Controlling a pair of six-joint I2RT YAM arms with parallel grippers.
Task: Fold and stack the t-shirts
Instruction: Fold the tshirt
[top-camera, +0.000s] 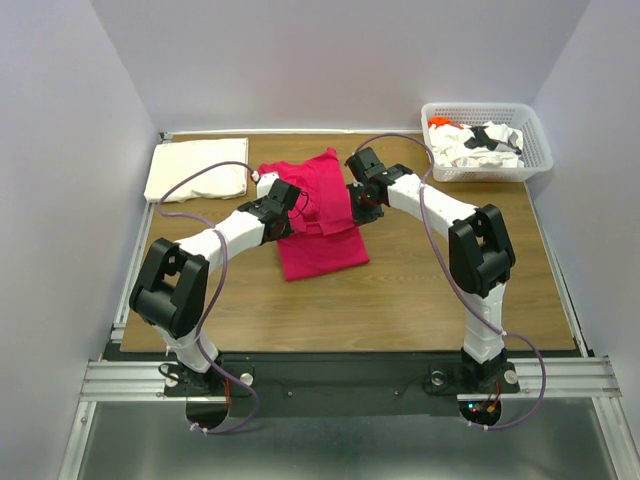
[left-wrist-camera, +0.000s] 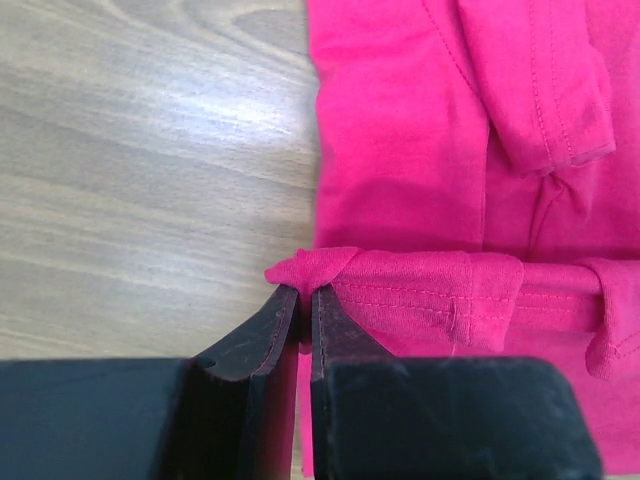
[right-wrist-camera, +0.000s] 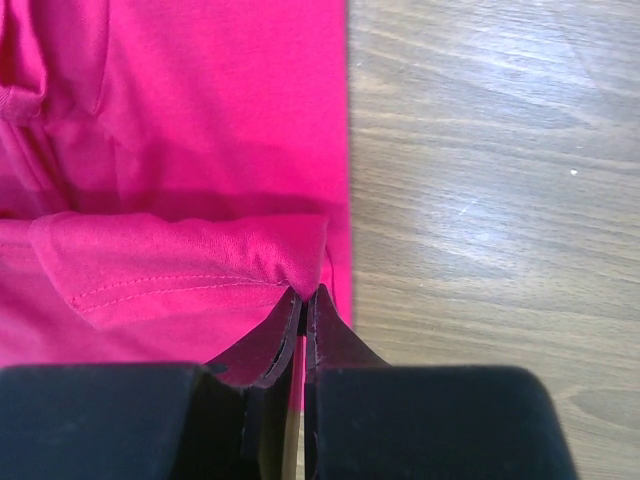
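Progress, as I judge it, is somewhere before the middle. One cream t-shirt (top-camera: 198, 168) lies at the upper left of the top view as a flat, neat rectangle on the worktop (top-camera: 400, 300). I count it as finished and as the base of the stack.

The magenta t-shirt (top-camera: 318, 215) is in the centre of the frame and is only partly folded. Its sides look turned inward to make a long strip, and one end is lifted between my two arms. The left pincer (left-wrist-camera: 306, 292) is pressed together on a stitched edge at the shirt's left border. The right pincer (right-wrist-camera: 303, 293) is pinching a stitched edge at the right border. Each has a small bunch of cloth between its jaws.

What remains for this shirt, I think, is to carry that edge over, lay it flat, and put the shirt on the cream one.

The printed shirts (top-camera: 480, 145), white with black and some orange, sit crumpled in the white basket (top-camera: 480, 106) at the upper right. None of them is folded. How many there are I cannot say from this view, perhaps two or three.
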